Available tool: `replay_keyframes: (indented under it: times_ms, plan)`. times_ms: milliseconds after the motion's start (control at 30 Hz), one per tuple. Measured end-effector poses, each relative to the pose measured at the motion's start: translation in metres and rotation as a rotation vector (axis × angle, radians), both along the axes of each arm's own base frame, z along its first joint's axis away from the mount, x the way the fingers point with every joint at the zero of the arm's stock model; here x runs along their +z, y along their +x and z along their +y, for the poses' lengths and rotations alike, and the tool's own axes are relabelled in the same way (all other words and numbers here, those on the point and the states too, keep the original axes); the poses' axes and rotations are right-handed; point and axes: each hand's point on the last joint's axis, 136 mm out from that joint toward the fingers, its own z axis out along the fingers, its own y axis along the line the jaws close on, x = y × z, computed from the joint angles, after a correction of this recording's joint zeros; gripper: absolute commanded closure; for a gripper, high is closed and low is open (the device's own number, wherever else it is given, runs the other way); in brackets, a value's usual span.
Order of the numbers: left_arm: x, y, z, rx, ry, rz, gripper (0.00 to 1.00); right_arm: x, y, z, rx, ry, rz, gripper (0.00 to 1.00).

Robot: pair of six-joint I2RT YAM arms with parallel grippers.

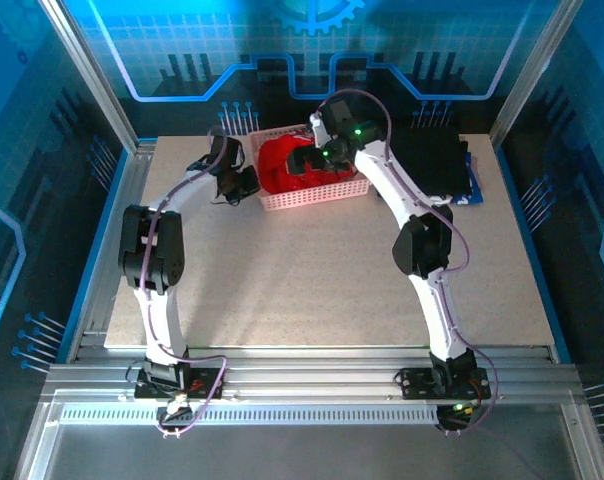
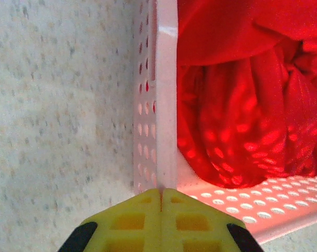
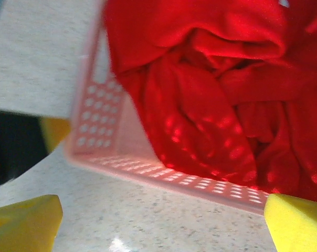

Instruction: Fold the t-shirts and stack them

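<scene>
Speckled counter [image 1: 312,290] sits inside a blue-lit enclosure. Left pincer [image 2: 161,193]: clenched, yellow fingers pressed together with nothing between them, tips at an outer corner of the pink perforated basket [image 2: 166,94]. Right pincer [image 3: 162,207]: released, fingers spread wide, poised over a side wall of the basket. Red t-shirt [image 3: 211,94]: crumpled inside the basket, just beyond both pincers, held by neither. Dark folded shirts [image 1: 432,165]: stacked flat on the counter right of the basket, apart from both pincers.

The red t-shirt [image 3: 200,105] is cropped; the basket [image 3: 90,131] corner is blurred.
</scene>
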Motion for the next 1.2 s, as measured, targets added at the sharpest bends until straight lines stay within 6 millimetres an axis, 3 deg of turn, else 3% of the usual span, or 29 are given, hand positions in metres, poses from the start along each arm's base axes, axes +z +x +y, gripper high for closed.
replay_keyframes:
  times_ms: [167,300,400,500,567,700,767,800,933,1033,1133,1200]
  plan:
    - [-0.001,-0.043,-0.022,-0.055,-0.008,0.025,1.00,-0.032,0.010,-0.009,-0.044,-0.106,-0.001,0.00]
    - [-0.029,-0.100,-0.035,-0.089,-0.011,0.156,1.00,-0.060,0.017,-0.009,-0.058,-0.155,0.007,0.00]
    - [-0.051,-0.134,-0.034,-0.080,-0.012,0.257,1.00,-0.081,0.022,-0.004,-0.052,-0.166,0.012,0.02]
    - [-0.053,-0.149,-0.030,-0.056,-0.020,0.292,1.00,-0.095,0.029,0.007,-0.047,-0.160,0.003,0.06]
    - [-0.043,-0.149,-0.031,-0.043,-0.038,0.272,0.99,-0.104,0.031,0.013,-0.052,-0.155,0.004,0.18]
    - [-0.004,-0.142,-0.034,-0.017,-0.096,0.178,0.61,-0.119,0.035,0.025,-0.077,-0.142,0.003,0.66]
    - [0.013,-0.139,-0.035,0.001,-0.121,0.142,0.47,-0.119,0.038,0.028,-0.094,-0.128,0.000,0.91]
    - [0.022,-0.135,-0.035,0.011,-0.133,0.123,0.43,-0.117,0.040,0.029,-0.100,-0.116,-0.004,1.00]
    - [0.046,-0.114,-0.031,0.062,-0.168,0.064,0.40,-0.095,0.046,0.033,-0.107,-0.069,-0.036,1.00]
    - [0.055,-0.097,-0.019,0.130,-0.194,0.040,0.40,-0.057,0.049,0.038,-0.102,-0.008,-0.087,1.00]
    - [0.052,-0.077,-0.009,0.183,-0.199,0.037,0.39,0.015,0.051,0.038,-0.109,0.078,-0.189,1.00]
    - [0.048,-0.062,-0.005,0.205,-0.195,0.041,0.39,0.083,0.047,0.026,-0.126,0.143,-0.284,1.00]
